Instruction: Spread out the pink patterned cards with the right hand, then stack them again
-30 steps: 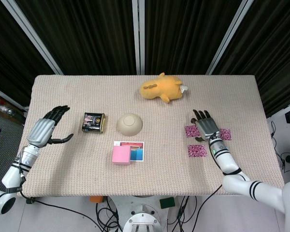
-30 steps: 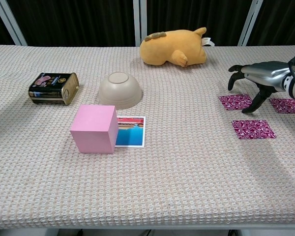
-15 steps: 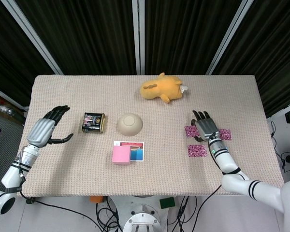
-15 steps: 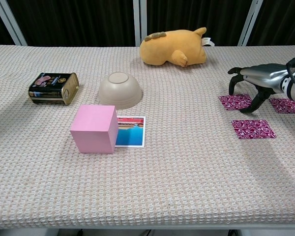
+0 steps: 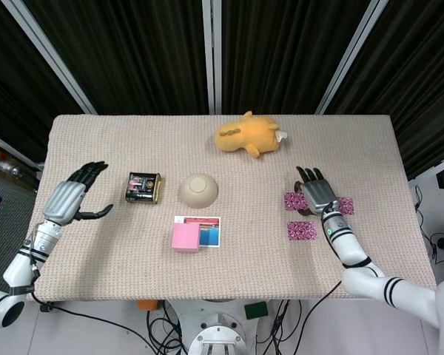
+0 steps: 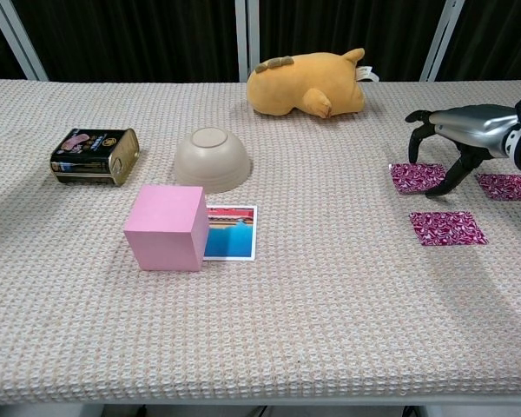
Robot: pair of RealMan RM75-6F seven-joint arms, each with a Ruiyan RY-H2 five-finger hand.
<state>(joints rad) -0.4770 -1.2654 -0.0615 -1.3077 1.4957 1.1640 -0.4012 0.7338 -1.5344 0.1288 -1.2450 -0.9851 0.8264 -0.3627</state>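
Three pink patterned cards lie apart on the right side of the table: a left card (image 5: 291,200) (image 6: 417,177), a right card (image 5: 346,205) (image 6: 509,186) and a near card (image 5: 302,231) (image 6: 447,228). My right hand (image 5: 317,194) (image 6: 469,129) arches palm-down between the left and right cards. Its fingers are spread, and its fingertips (image 6: 414,160) come down at the far edge of the left card. It holds nothing. My left hand (image 5: 71,198) hovers open at the table's left edge and appears only in the head view.
An orange plush toy (image 5: 246,135) (image 6: 306,82) lies at the back. An upturned beige bowl (image 5: 199,188) (image 6: 212,159), a tin can (image 5: 143,187) (image 6: 95,155), a pink cube (image 5: 185,237) (image 6: 167,228) and a picture card (image 5: 209,231) (image 6: 231,232) occupy the middle and left.
My right hand has shifted slightly to the right, and the left card has slid a little to the right with it. The left hand has not moved.
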